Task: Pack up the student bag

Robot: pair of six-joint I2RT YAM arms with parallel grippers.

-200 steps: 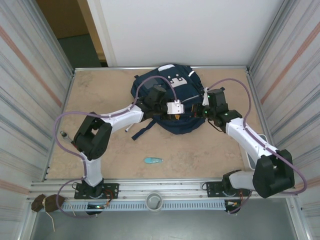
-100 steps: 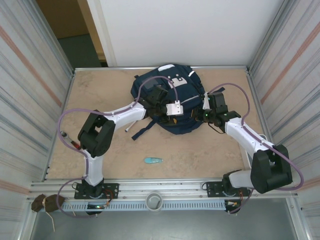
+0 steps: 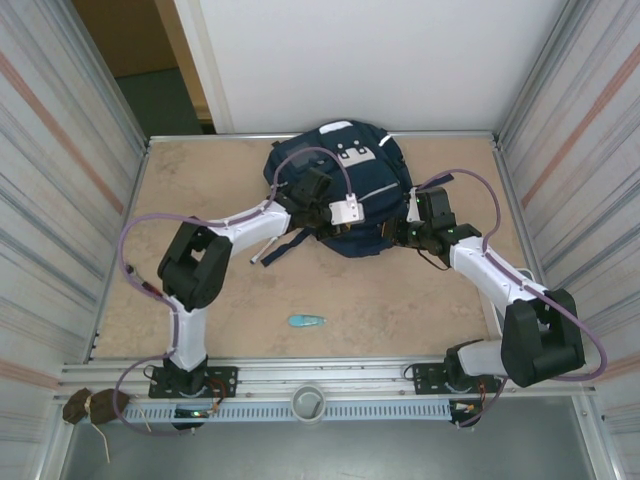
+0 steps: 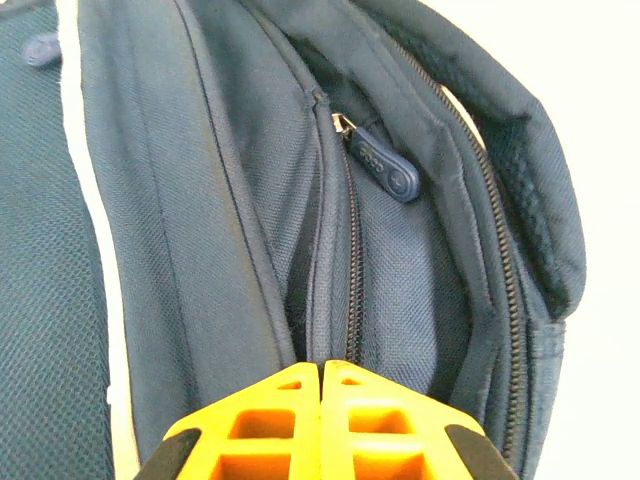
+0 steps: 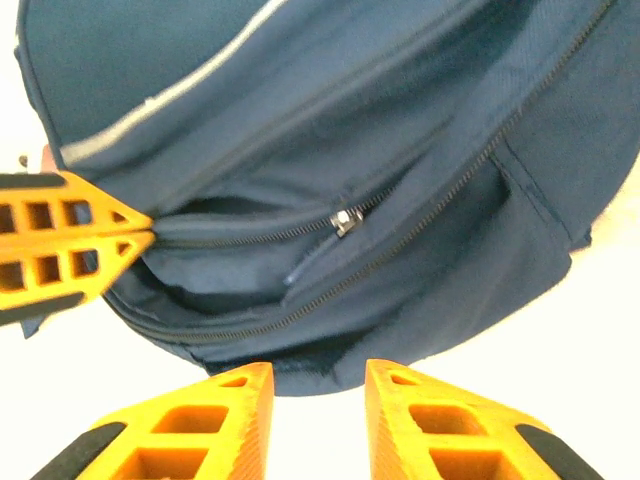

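The student bag (image 3: pixel 345 190) lies at the far middle of the table (image 3: pixel 190 180), close to the back wall. The left arm rises from its base, folds at the elbow and stretches across to the bag's near left side. The right arm runs up the right side and bends inward, ending just beside the bag's right edge.

From above I cannot make out either set of fingertips. The wrist cameras show them. The left gripper (image 4: pixel 322 372) has its orange fingers clenched flush together, tips against a fold beside a zip. I cannot tell whether any cloth is pinched. The right gripper (image 5: pixel 318 375) is released, its ribbed orange fingers parted, and the bag's rounded lower edge sits just beyond them.

Close up, the bag is coarse woven navy nylon with a mesh panel, dark zip tracks and a pale stripe (image 5: pixel 170 95). A rubbery navy zip pull (image 4: pixel 385 170) hangs tilted, and a small metal slider (image 5: pixel 345 220) glints. A small teal object (image 3: pixel 307 321) lies well apart, nearer the arms.
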